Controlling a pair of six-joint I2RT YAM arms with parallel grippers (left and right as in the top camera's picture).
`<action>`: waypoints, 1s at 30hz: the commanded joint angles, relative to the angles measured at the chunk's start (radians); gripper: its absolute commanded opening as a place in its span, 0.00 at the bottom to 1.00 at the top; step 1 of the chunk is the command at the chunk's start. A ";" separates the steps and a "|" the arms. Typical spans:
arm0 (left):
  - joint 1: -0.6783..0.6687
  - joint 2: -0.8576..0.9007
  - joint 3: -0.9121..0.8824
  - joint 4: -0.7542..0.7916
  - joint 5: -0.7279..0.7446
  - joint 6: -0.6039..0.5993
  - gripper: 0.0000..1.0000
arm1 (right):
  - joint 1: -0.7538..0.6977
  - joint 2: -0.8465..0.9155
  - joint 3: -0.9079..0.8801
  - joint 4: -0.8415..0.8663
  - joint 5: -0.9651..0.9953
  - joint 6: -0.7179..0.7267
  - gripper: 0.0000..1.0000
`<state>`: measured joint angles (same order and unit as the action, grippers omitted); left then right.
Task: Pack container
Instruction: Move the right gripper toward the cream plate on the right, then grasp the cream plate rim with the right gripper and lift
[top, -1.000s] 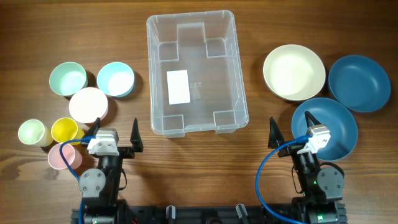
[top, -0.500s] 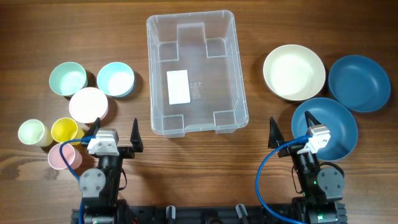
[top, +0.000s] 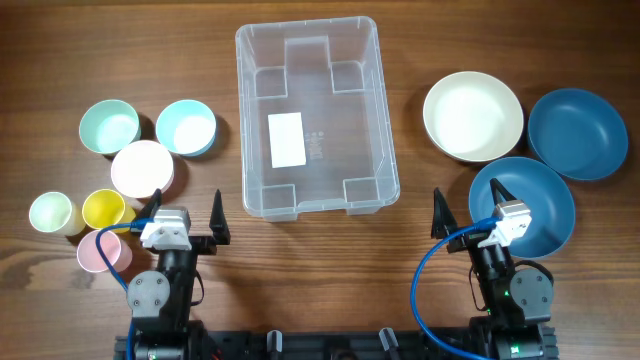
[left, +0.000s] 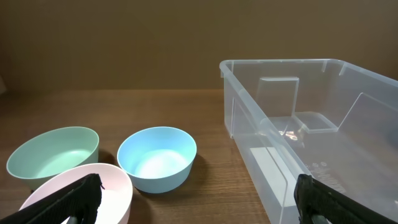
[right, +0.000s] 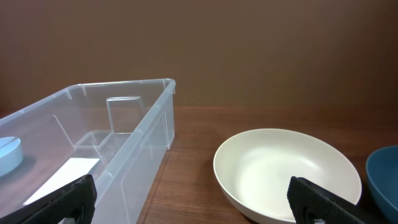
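Note:
The clear rectangular container (top: 312, 40) stands at the table's middle back with a white label on its base; nothing lies in it. It also shows in the left wrist view (left: 298, 106) and the right wrist view (right: 118, 137). My left gripper (top: 188, 212) is open and empty, near the front, left of the container and beside the pink bowl (top: 142, 167). My right gripper (top: 468, 200) is open and empty, near the front right, its outer finger over a dark blue bowl (top: 545, 205).
On the left stand a mint bowl (top: 109, 126), a light blue bowl (top: 186, 126), and pale green (top: 50, 212), yellow (top: 103, 209) and pink (top: 102, 252) cups. On the right are a cream bowl (top: 472, 115) and a second dark blue bowl (top: 577, 133).

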<state>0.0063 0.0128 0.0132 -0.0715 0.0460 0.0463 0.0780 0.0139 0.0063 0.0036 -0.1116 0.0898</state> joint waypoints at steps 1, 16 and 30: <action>-0.003 -0.006 -0.008 -0.003 -0.010 -0.010 1.00 | 0.005 0.004 -0.001 0.003 0.006 0.018 1.00; -0.003 -0.006 -0.008 0.000 0.014 -0.083 1.00 | 0.005 0.004 -0.001 0.004 0.006 0.176 1.00; -0.003 0.370 0.454 -0.366 0.032 -0.197 1.00 | 0.005 0.764 0.595 -0.279 -0.002 0.059 1.00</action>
<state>0.0063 0.2344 0.3058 -0.3622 0.0620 -0.1375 0.0792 0.6266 0.4576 -0.2096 -0.0879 0.2077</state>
